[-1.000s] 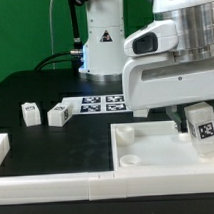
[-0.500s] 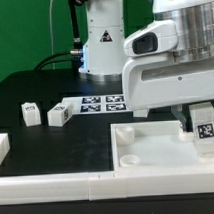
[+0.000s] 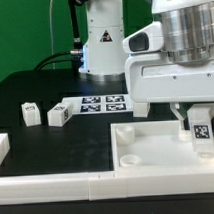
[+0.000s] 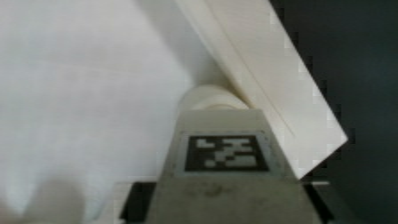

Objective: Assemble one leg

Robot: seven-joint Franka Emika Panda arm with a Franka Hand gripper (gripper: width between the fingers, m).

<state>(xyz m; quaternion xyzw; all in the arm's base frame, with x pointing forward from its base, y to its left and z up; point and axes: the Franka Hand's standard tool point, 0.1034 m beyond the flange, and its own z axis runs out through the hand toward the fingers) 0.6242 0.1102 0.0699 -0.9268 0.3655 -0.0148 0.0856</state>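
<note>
leg [image 3: 203,130] clamped upright in gripper [image 3: 201,120], tag outward; above white panel [image 3: 147,154] corner

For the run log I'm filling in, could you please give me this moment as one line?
gripper: shut on leg | leg: upright above panel corner | spare legs: three on table

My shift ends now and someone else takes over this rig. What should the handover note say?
Gripper: shut on the leg, held upright over the panel's corner on the exterior view's right, its end at a round recess.
Three loose legs lie on the table near the marker board.
Done: leg picked, brought to the corner.
Left: seat it, release; whether it has entered the recess cannot be told.
</note>
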